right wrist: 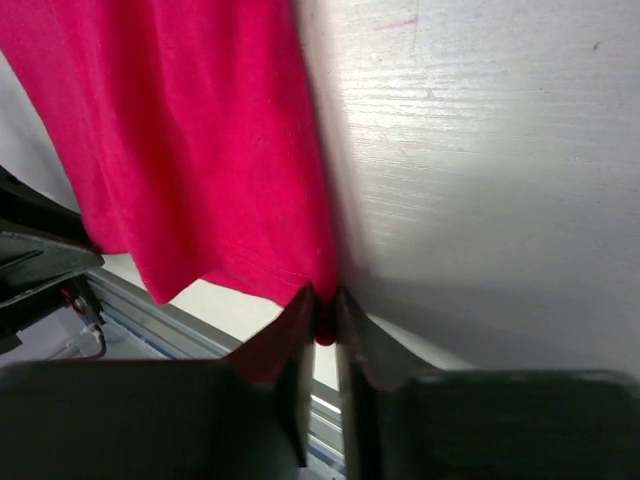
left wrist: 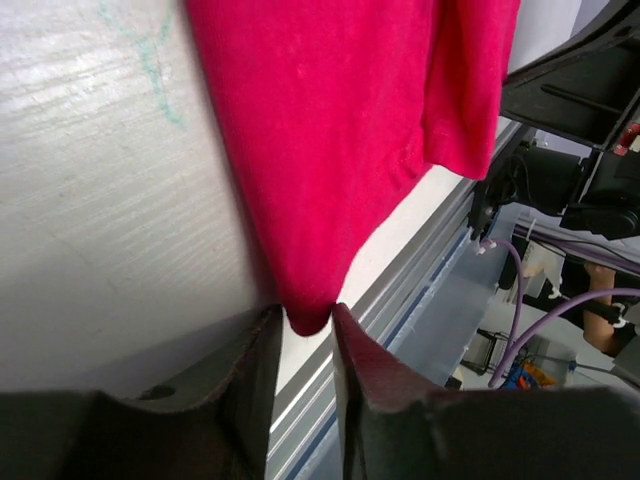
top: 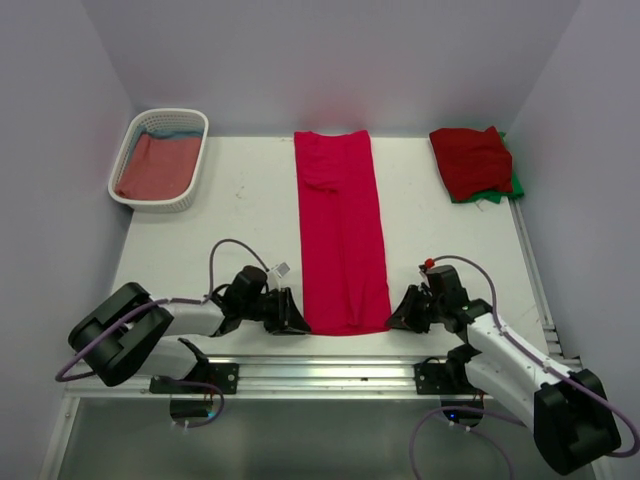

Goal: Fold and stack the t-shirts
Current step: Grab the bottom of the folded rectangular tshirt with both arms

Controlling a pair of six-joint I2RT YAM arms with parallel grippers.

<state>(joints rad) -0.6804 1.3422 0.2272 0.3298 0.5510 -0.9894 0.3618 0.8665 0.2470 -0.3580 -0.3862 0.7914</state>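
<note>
A bright crimson t-shirt [top: 342, 230] lies in a long narrow strip down the middle of the table, neck end at the back. My left gripper [top: 296, 318] sits at its near left corner. In the left wrist view that gripper [left wrist: 307, 315] is closing on the rounded corner of the crimson cloth [left wrist: 330, 150]. My right gripper [top: 398, 314] is at the near right corner. The right wrist view shows it [right wrist: 322, 300] pinching the hem corner of the cloth [right wrist: 190, 150] tightly. A dark red t-shirt [top: 470, 160] lies folded on a green one [top: 514, 186] at the back right.
A white slatted basket [top: 150, 205] stands at the back left, holding a dusty-red shirt [top: 155, 168] over a blue one [top: 185, 132]. A metal rail [top: 320, 370] runs along the table's near edge just in front of both grippers. Walls close in the back and sides.
</note>
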